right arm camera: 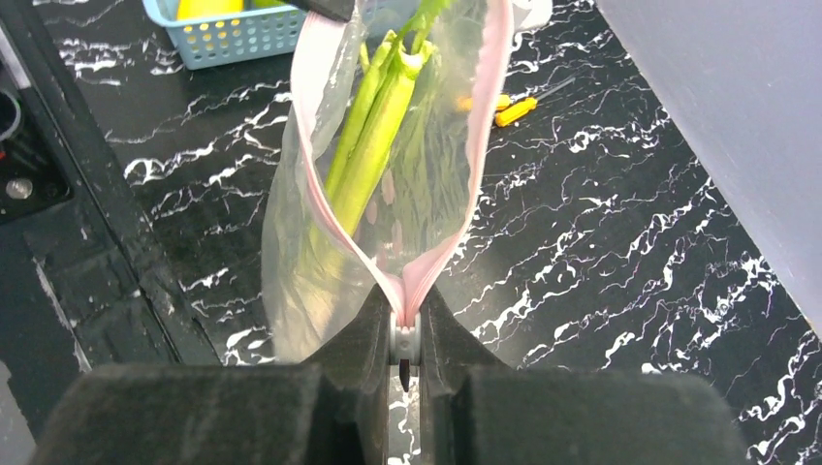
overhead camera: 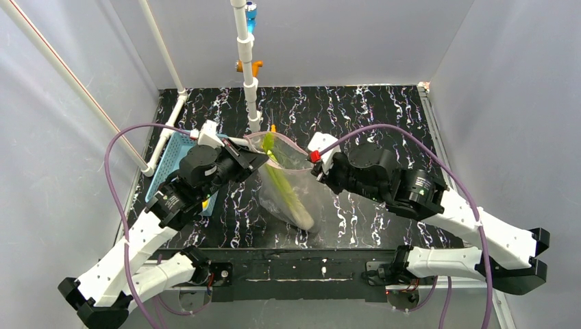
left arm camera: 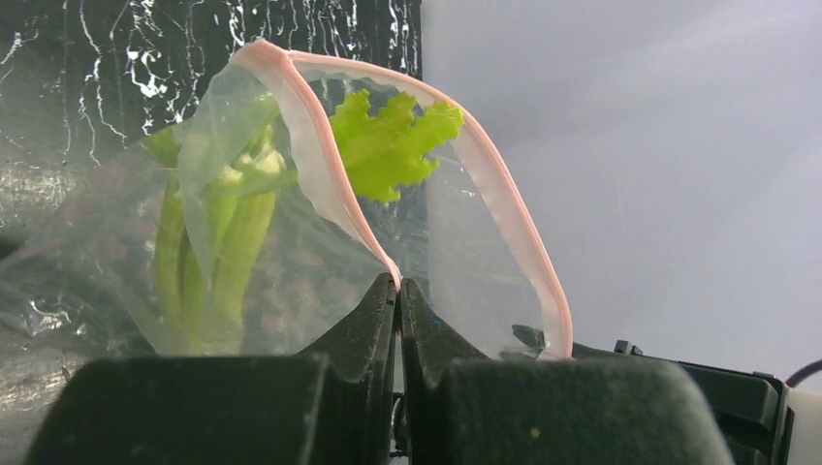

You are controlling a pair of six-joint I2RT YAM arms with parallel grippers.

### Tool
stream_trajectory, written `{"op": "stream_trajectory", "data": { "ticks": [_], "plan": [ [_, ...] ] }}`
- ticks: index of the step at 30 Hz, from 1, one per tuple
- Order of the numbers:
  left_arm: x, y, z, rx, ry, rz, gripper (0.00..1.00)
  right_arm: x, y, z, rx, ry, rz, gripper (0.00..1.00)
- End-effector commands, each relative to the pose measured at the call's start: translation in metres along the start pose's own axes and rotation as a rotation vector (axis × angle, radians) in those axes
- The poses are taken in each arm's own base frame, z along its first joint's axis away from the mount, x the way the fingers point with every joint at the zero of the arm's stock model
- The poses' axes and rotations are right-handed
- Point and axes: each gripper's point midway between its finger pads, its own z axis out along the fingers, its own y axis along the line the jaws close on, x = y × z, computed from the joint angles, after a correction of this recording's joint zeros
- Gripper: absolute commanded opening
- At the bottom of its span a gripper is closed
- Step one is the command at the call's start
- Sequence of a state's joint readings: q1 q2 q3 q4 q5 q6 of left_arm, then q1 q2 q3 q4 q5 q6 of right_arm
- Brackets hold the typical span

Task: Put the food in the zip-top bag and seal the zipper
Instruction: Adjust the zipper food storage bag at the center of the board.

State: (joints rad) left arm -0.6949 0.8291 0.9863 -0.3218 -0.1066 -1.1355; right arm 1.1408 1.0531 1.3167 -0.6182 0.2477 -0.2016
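1. Left gripper [left arm camera: 397, 288] is clamped tight on the zipper [left arm camera: 504, 208] at one end.
2. Right gripper [right arm camera: 405, 312] pinches the opposite end, jaws closed.
3. Zip-top bag [overhead camera: 296, 184] hangs between them, mouth gaping, leek [right arm camera: 373, 145] inside.

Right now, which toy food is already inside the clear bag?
The long green leek is in the bag; the yellow fruit sits in the blue basket.

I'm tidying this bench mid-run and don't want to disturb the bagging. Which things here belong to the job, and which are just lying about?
Part of the job:
zip-top bag
leek inside it
zipper, pinched by left gripper and right gripper

Lying about:
yellow fruit in the blue basket
orange-handled tool
white pipe
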Motion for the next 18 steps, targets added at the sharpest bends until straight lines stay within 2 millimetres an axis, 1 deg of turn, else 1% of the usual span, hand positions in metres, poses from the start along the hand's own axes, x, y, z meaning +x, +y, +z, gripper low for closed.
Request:
{"op": "stream_trajectory", "data": {
  "ticks": [1, 3, 5, 8, 9, 10, 12, 14, 16, 18],
  "plan": [
    [0.002, -0.010, 0.002, 0.052, 0.021, 0.065, 0.00, -0.021, -0.013, -0.007, 0.079, -0.133, 0.076, 0.01],
    [0.005, -0.011, 0.006, 0.071, 0.032, 0.080, 0.00, -0.022, -0.008, -0.006, 0.060, -0.174, 0.099, 0.01],
    [0.008, -0.009, 0.012, 0.066, 0.047, 0.099, 0.00, -0.018, -0.005, 0.000, 0.057, -0.181, 0.112, 0.01],
    [0.010, -0.007, 0.019, 0.030, 0.066, 0.123, 0.00, -0.016, -0.010, 0.007, 0.092, -0.184, 0.125, 0.01],
    [0.007, -0.013, 0.019, 0.046, 0.064, 0.135, 0.00, -0.019, -0.014, 0.008, 0.116, -0.191, 0.124, 0.01],
    [0.005, -0.024, 0.018, 0.078, 0.066, 0.146, 0.00, -0.022, -0.020, 0.007, 0.143, -0.195, 0.120, 0.01],
    [-0.001, -0.052, 0.009, 0.151, 0.075, 0.170, 0.00, -0.035, -0.030, 0.000, 0.181, -0.224, 0.111, 0.01],
    [-0.009, -0.070, -0.002, 0.188, 0.064, 0.189, 0.00, -0.047, -0.033, -0.006, 0.182, -0.251, 0.093, 0.01],
    [-0.013, -0.072, -0.007, 0.187, 0.051, 0.176, 0.00, -0.054, -0.033, -0.010, 0.174, -0.268, 0.087, 0.01],
    [-0.008, -0.055, -0.005, 0.143, 0.054, 0.161, 0.00, -0.052, -0.031, -0.008, 0.165, -0.261, 0.084, 0.01]
  ]
}}
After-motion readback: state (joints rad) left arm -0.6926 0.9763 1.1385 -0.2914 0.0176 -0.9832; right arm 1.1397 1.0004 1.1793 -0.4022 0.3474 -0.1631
